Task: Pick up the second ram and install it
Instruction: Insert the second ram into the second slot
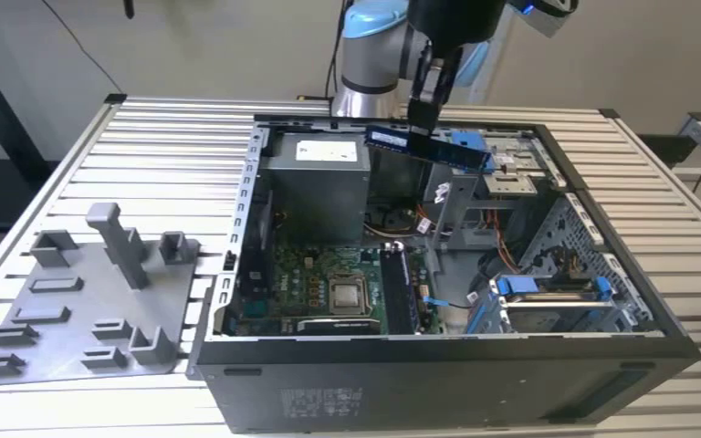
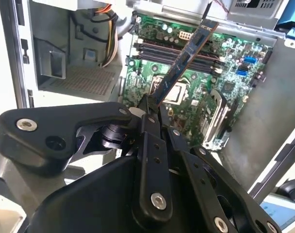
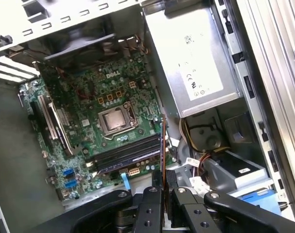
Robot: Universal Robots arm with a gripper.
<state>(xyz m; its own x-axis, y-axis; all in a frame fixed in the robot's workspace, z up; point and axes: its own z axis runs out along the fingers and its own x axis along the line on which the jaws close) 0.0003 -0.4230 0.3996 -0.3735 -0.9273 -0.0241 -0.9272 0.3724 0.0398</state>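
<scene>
Dark blue ram (image 1: pixel 463 153), green motherboard (image 1: pixel 314 274), black case (image 1: pixel 448 383), grey holder (image 1: pixel 70 333), ribbed white table (image 1: pixel 156 128)

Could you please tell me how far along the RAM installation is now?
Pickup looks done: the gripper is shut on the second ram, held in the air over the open computer case. Left: the stick is not yet seated in the motherboard.

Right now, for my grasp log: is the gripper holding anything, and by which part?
The gripper holds the second ram, pinched across its flat faces at the upper long edge, above the open case.
</scene>
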